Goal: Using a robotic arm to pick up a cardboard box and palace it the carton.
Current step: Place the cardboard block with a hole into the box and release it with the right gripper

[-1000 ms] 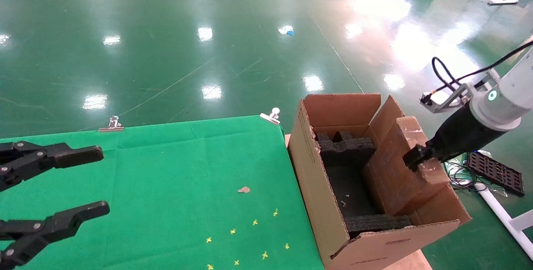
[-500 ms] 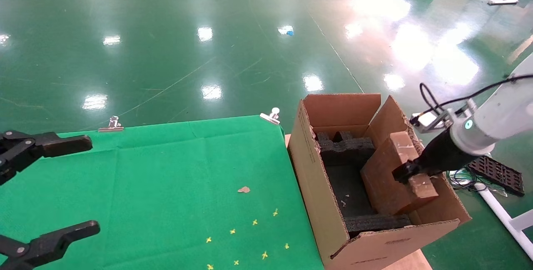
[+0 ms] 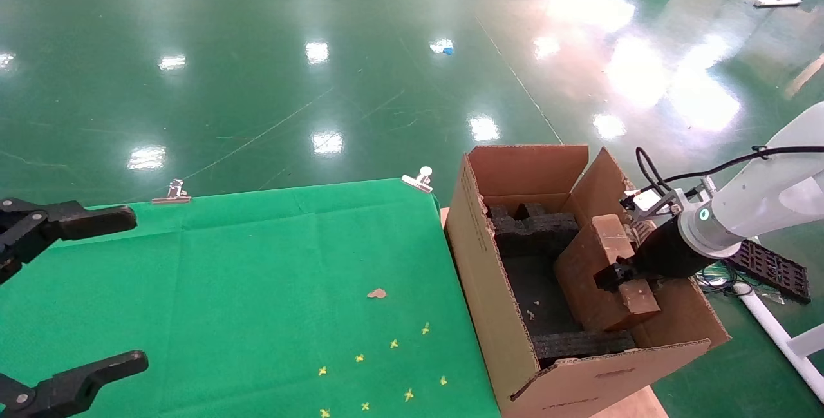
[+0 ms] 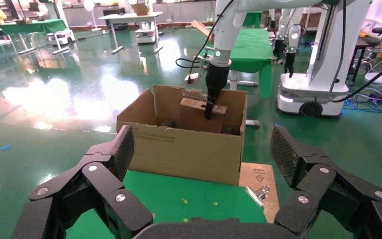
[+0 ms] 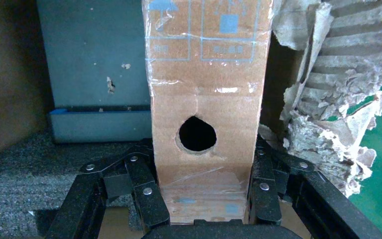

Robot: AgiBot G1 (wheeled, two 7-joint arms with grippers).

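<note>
Your robotic arm (image 3: pixel 759 202), the right one, reaches in from 3 o'clock in the head view, and its right gripper (image 3: pixel 619 274) pinches the cardboard box (image 3: pixel 595 273) across its narrow side. The box stands tilted on edge inside the carton (image 3: pixel 515 347), its lower part down among the black foam blocks (image 3: pixel 534 231), its upper end just below the carton's rim.

The right wrist view gives you what the head view cannot: the fingers (image 5: pixel 146 191) pressed flat against both sides of the taped box (image 5: pixel 206 99), the round hole (image 5: pixel 197 134) just above them, and the carton's torn flap (image 5: pixel 323 89) ragged right beside the box.

The left wrist view shows you the carton (image 4: pixel 184 147) from the opposite side, with the box (image 4: pixel 199 113) visible past the near rim and the right gripper (image 4: pixel 209 107) coming straight down onto it.

Your left gripper (image 3: pixel 77 295) sits spread wide at 9 o'clock over the green cloth (image 3: pixel 257 289), holding nothing.
</note>
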